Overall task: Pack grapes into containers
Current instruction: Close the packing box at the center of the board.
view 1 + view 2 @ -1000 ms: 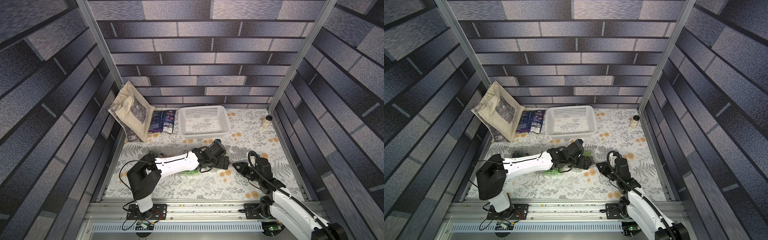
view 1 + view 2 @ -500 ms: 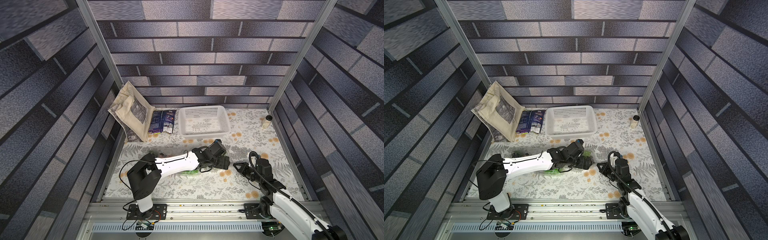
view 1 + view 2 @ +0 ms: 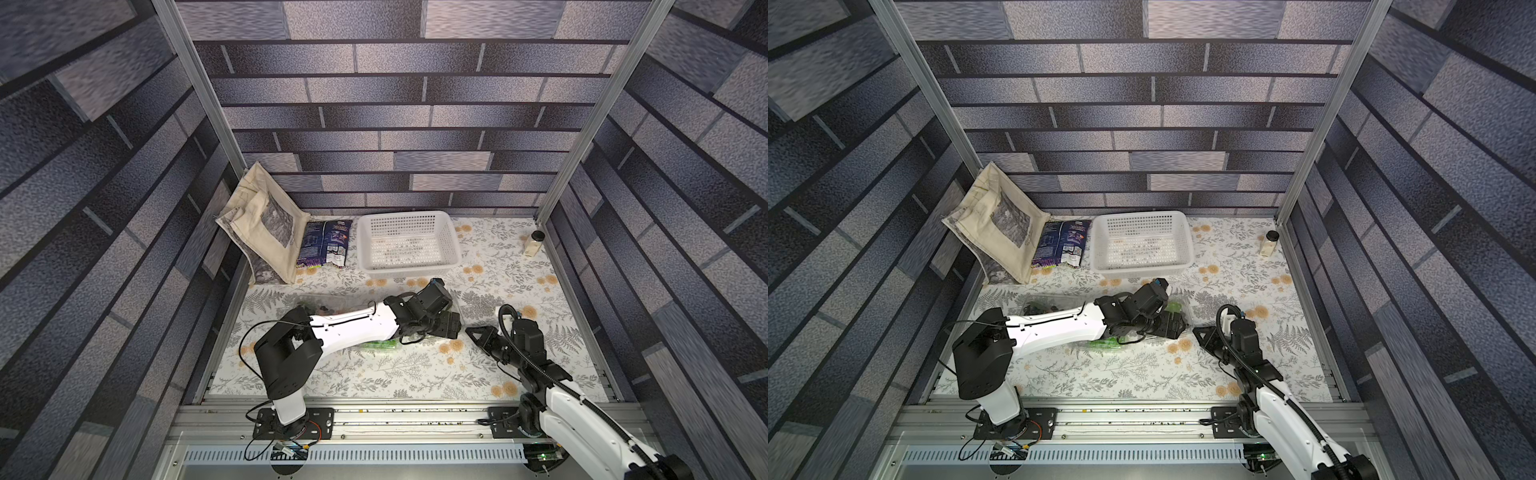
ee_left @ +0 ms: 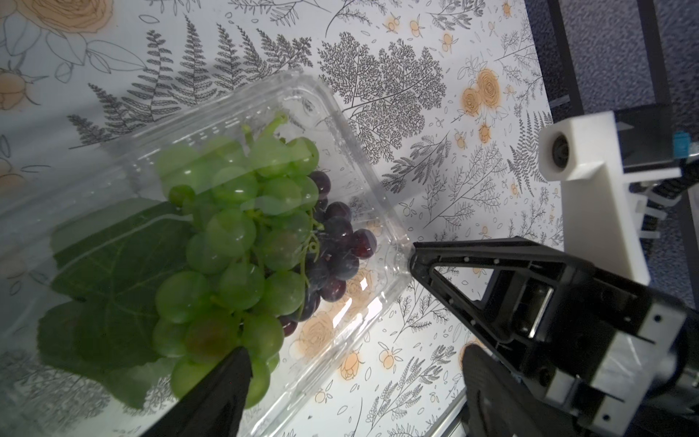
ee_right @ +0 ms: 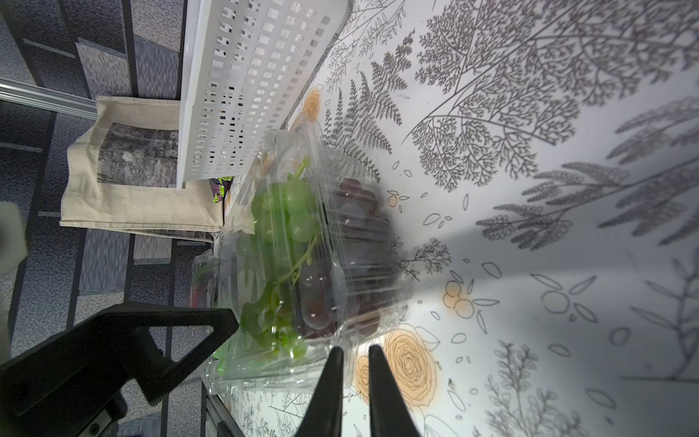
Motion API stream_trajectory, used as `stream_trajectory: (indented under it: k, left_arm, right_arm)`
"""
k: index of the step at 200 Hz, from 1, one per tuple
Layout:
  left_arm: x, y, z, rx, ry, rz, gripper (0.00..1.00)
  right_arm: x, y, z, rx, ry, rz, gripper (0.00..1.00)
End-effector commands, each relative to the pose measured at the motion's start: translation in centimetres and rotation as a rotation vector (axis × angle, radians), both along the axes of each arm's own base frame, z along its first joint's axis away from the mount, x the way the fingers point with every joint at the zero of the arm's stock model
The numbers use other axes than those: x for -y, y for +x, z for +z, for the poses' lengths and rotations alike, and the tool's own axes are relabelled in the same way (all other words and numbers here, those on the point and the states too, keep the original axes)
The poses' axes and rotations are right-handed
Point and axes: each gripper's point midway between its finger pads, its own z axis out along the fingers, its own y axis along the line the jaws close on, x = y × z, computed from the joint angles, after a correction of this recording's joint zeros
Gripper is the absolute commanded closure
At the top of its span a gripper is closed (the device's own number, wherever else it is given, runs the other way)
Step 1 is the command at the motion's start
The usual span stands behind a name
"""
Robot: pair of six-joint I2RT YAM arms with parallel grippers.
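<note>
Item: clamshell punnet (image 4: 364, 178) (image 5: 264, 372), clear plastic, mid-table on the floral tablecloth (image 3: 415, 370), on the near side of the white perforated basket (image 3: 405, 215) and between the two grippers. The lid lies over the fruit; latching cannot be told.
Contents: green grapes (image 4: 234, 242) with a leaf (image 4: 113, 265); dark purple grapes (image 4: 336, 249) touching them on the right.
Left gripper (image 4: 353, 350) (image 3: 451, 326): jaws wide, one finger over the punnet's lid and the other over bare cloth just beside it; not closed on anything.
Right gripper (image 5: 354, 350) (image 4: 414, 257) (image 3: 469, 330): jaws narrow, a slim gap showing cloth between them; the tip touches the punnet's near-right corner rim.
Further stock: second punnet (image 3: 322, 307) with dark fruit, to the left beyond the left arm; bright green bunch (image 3: 380, 345), partly hidden under that arm.
Far edge: canvas tote bag (image 3: 262, 224), snack packet (image 3: 326, 245), small jar (image 3: 534, 243).
</note>
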Motion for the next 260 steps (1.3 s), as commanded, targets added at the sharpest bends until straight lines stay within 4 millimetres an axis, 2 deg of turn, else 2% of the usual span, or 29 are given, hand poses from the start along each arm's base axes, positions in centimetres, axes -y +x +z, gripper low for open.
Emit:
stream_trajectory:
  k: [1, 93, 207, 237, 260]
  left_arm:
    - [-0.6, -0.2, -1.9, -0.044, 0.04, 0.01, 0.1]
    - [-0.4, -0.3, -2.0, -0.048, 0.038, 0.007, 0.1]
    - [-0.3, -0.1, -2.0, -0.051, 0.036, 0.01, 0.11]
    - [-0.4, 0.0, -1.7, -0.046, 0.032, 0.013, 0.11]
    - [-0.4, 0.4, -0.4, -0.022, 0.014, 0.022, 0.11]
  right_arm:
    - [-0.1, -0.7, -1.2, -0.042, 0.001, 0.009, 0.85]
    - [-0.1, -0.6, -1.6, -0.045, 0.01, -0.002, 0.84]
    - [-0.3, -0.5, -2.1, -0.056, 0.02, -0.002, 0.94]
    - [-0.3, -0.4, -1.7, -0.05, 0.025, -0.003, 0.85]
    - [0.0, -0.2, -0.6, -0.029, 0.0, -0.008, 0.76]
